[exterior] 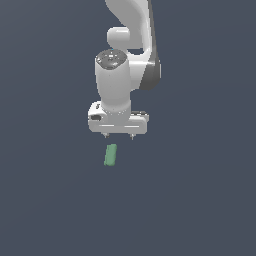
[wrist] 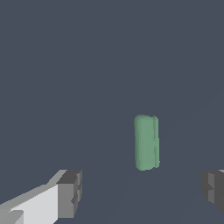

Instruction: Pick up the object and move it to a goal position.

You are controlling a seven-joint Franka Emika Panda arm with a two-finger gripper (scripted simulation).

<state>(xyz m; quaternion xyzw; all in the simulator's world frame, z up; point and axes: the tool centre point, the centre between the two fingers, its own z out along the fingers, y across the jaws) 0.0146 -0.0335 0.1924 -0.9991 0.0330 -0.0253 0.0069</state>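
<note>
The object, a small green elongated block (exterior: 110,155), lies flat on the dark grey surface. In the exterior view it sits just below the white gripper (exterior: 119,136) and slightly toward that view's left. My gripper hangs above the surface, open, with nothing between its fingers. In the wrist view the green block (wrist: 146,142) shows lying ahead of the two grey fingertips (wrist: 70,192), within the span between them but apart from both.
The white arm (exterior: 125,55) rises behind the gripper toward the top of the exterior view. Only the plain dark grey surface (exterior: 200,200) surrounds the block.
</note>
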